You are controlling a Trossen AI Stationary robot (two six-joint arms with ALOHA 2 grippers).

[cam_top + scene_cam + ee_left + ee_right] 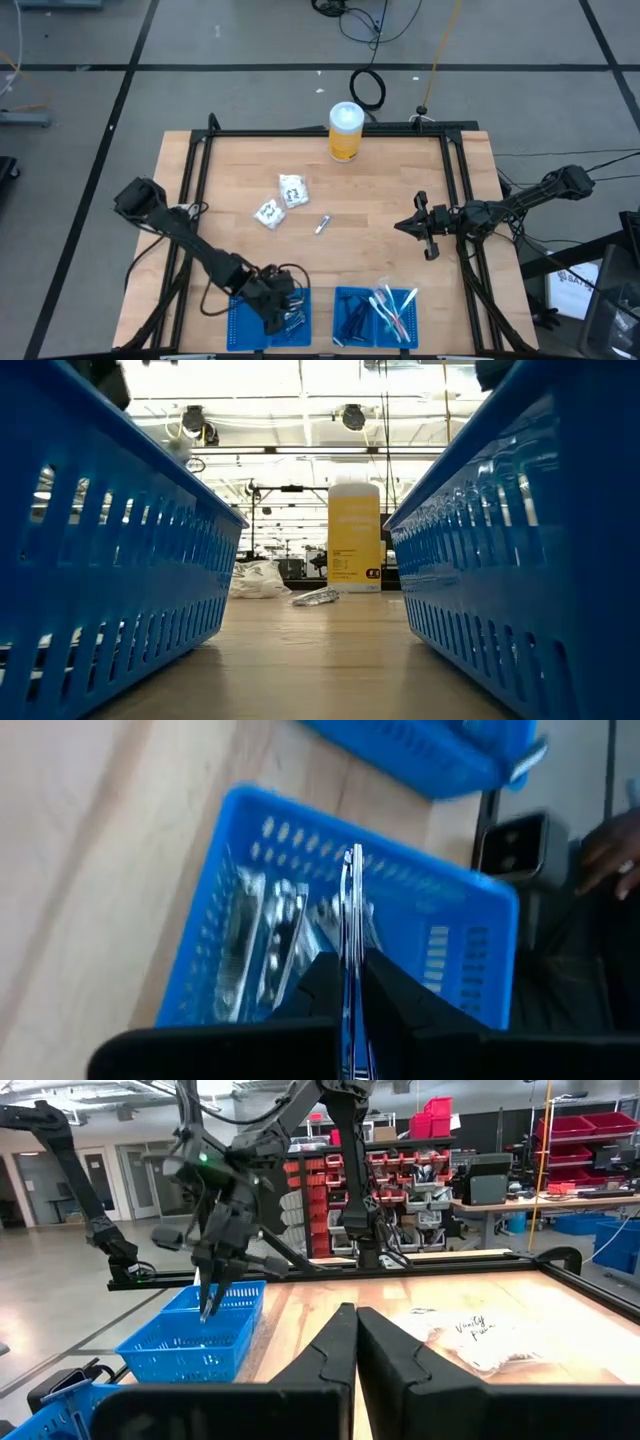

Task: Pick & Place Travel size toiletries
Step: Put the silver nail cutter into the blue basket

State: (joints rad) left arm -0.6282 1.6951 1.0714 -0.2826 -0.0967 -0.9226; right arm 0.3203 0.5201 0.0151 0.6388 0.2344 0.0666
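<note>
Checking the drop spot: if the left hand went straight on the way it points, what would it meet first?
Probably the silver tubes lying in the blue tray: the left hand, shut on a silver tube, points down into it. Depth is unclear.

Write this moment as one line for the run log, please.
left gripper: shut on thin silver tube, above left blue slotted plastic tray | right gripper: shut, empty, waiting over table's right side | white packets: on table
</note>
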